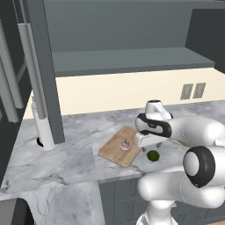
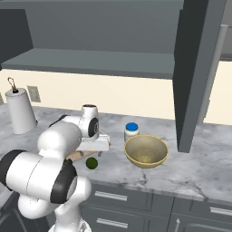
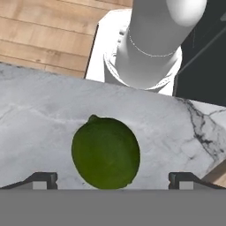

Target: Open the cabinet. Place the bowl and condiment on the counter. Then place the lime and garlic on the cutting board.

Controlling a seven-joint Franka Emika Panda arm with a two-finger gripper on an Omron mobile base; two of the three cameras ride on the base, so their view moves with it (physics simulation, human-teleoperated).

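- Gripper (image 3: pixel 113 178): fingers (image 3: pixel 42 178) spread wide apart, nothing clamped.
- Lime (image 3: pixel 106 152): lower centre of hand view, between both fingertips, touching neither.
- Lime rests on counter (image 3: pixel 39 128), just beside cutting board (image 1: pixel 115 149).

Even, diffuse rendered light, moderately bright; no glare, blur or edge distortion. No shadow shows under the lime (image 3: pixel 106 152) on the counter (image 1: pixel 70 145). The open cabinet (image 2: pixel 99 41) interior stays dim.

Dark green is being shown by the lime (image 3: pixel 106 152); grey-white veining by the counter (image 3: pixel 39 128); light brown grain by the cutting board (image 1: pixel 115 148); tan-yellow by the bowl (image 2: pixel 146 151).
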